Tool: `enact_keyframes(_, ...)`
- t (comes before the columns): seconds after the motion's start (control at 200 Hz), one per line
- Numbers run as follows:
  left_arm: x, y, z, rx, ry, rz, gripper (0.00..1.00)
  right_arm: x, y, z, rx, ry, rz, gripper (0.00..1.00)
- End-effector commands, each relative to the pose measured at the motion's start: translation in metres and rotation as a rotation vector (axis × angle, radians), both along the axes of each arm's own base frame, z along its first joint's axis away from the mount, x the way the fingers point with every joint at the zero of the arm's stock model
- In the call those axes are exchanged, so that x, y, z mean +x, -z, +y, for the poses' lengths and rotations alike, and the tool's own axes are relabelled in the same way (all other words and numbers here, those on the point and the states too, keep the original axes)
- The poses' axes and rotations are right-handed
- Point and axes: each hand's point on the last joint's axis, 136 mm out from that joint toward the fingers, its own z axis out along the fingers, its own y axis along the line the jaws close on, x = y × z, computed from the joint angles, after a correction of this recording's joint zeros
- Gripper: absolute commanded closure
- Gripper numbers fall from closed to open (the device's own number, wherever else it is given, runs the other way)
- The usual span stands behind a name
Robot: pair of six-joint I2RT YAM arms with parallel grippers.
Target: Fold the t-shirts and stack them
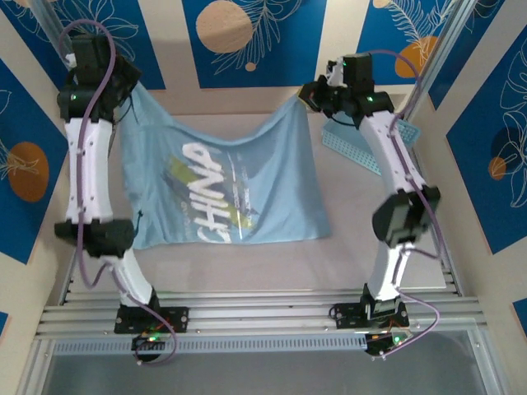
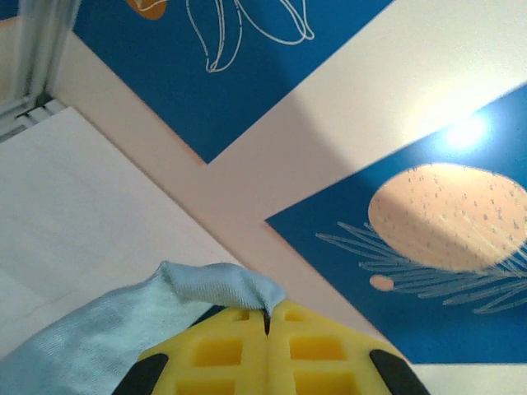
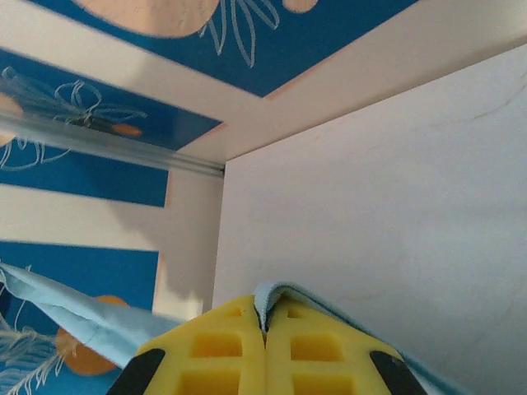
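Yellow waffle-moulded fingers (image 2: 222, 350) of left gripper (image 2: 266, 319) pressed together, pinching soft knit edge of light blue t-shirt (image 1: 222, 189). Shirt hangs as sagging sheet between both arms, lower part lying on pale table (image 1: 247, 267) — white lettering print showing. Right gripper (image 3: 265, 319) likewise clamped on folded cloth corner. Light blue plastic lattice basket (image 1: 350, 146) far right, behind arm — contents not discernible.

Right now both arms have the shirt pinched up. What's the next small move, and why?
Probably carry both held corners together toward the near edge, folding it over. The left fingers and right fingers are shut on far corners of the t-shirt; it sags between them, lower half on the table.
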Motion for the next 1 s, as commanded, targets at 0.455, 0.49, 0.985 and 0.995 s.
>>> enact_keyframes(0.455,-0.191,-0.222,-0.002,0.018,0.091,-0.644,1.00,-0.028,-0.154,-0.060,0.148,0.069,-0.251,1.00)
enact_keyframes(0.49,-0.189,-0.210,-0.004,0.009,0.104,-0.602,1.00,-0.027,-0.142,-0.059,0.137,0.065,-0.219,1.00)
enact_keyframes(0.985,-0.275,0.260,-0.111,-0.463,0.236,0.533,1.00,-0.129,0.170,-0.114,-0.240,0.336,0.460,1.00)
enact_keyframes(0.995,-0.278,0.267,-0.114,-0.468,0.238,0.552,1.00,-0.133,0.173,-0.117,-0.248,0.349,0.469,1.00)
